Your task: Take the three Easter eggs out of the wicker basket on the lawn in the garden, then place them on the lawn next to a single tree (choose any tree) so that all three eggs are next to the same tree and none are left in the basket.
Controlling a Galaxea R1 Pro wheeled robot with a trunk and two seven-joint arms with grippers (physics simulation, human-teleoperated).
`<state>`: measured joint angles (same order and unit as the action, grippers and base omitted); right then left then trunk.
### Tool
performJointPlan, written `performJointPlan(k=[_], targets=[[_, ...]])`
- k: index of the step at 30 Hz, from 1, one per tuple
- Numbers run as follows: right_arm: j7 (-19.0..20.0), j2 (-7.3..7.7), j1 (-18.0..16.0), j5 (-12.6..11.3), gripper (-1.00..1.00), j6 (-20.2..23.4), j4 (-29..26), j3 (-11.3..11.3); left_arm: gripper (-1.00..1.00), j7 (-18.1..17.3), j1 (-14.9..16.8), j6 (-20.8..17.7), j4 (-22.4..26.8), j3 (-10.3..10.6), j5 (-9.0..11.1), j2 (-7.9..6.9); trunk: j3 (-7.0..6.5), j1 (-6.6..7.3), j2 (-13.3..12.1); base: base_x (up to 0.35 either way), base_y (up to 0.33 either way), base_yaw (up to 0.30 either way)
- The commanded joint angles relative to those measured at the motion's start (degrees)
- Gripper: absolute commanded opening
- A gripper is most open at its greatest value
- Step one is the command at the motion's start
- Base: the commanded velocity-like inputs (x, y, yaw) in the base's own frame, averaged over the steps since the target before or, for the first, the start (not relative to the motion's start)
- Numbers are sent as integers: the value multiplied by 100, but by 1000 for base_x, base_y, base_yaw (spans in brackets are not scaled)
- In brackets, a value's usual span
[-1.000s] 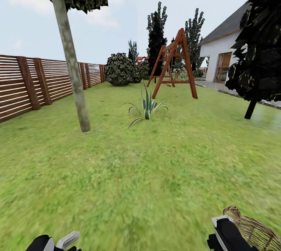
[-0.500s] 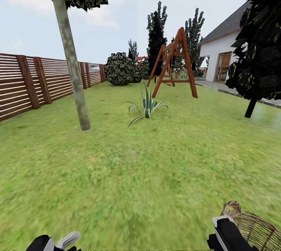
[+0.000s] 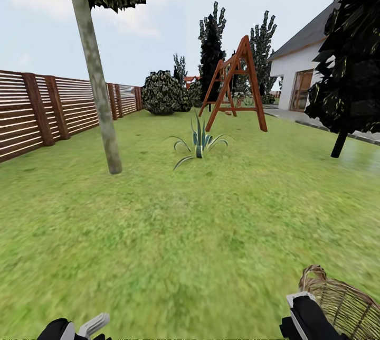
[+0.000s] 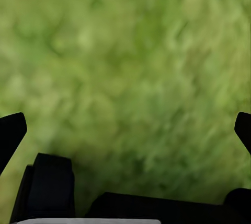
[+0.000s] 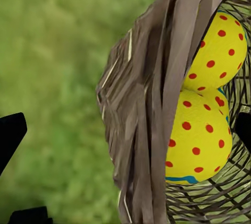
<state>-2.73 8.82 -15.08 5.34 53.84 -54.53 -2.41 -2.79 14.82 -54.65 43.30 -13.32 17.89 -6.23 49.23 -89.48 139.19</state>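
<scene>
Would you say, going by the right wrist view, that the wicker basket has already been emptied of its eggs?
No, yellow red-dotted Easter eggs lie behind the braided rim of the wicker basket, inside it.

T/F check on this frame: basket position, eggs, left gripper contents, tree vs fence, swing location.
1. The wicker basket sits at the lower right of the head view, beside the right gripper. True.
2. The basket is empty. False: the right wrist view shows at least two Easter eggs inside, behind the braided rim.
3. The left gripper holds an egg. False: its fingers stand wide apart over bare lawn, nothing between them.
4. The bare-trunked tree stands on the fence side of the lawn. True.
5. The wooden swing frame is nearer than the spiky plant. False: it stands farther back, behind the plant.
</scene>
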Motion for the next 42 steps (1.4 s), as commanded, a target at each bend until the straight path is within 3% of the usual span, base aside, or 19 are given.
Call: performJointPlan(k=[1,10,14,15,42], targets=[[0,5,-3,28,100,30,-5,-21,100,-29,3,-27,4,-14,-23,5,25,-21,44,0,0,0],[0,-2,-3,28,100,21,-1,-22,100,-29,3,-20,3,-19,-24,15,186,-219,405,0,0,0],[0,-3,-3,28,100,18,-5,-17,100,-29,3,-19,3,-17,-30,46,275,-229,411,0,0,0],[0,-3,-3,28,-100,11,-10,-19,100,-29,3,-19,3,-15,-31,48,275,-229,411,0,0,0],[-1,-14,-3,28,-100,-6,22,-22,100,-29,3,-19,-3,-22,-31,113,208,-222,407,0,0,0]])
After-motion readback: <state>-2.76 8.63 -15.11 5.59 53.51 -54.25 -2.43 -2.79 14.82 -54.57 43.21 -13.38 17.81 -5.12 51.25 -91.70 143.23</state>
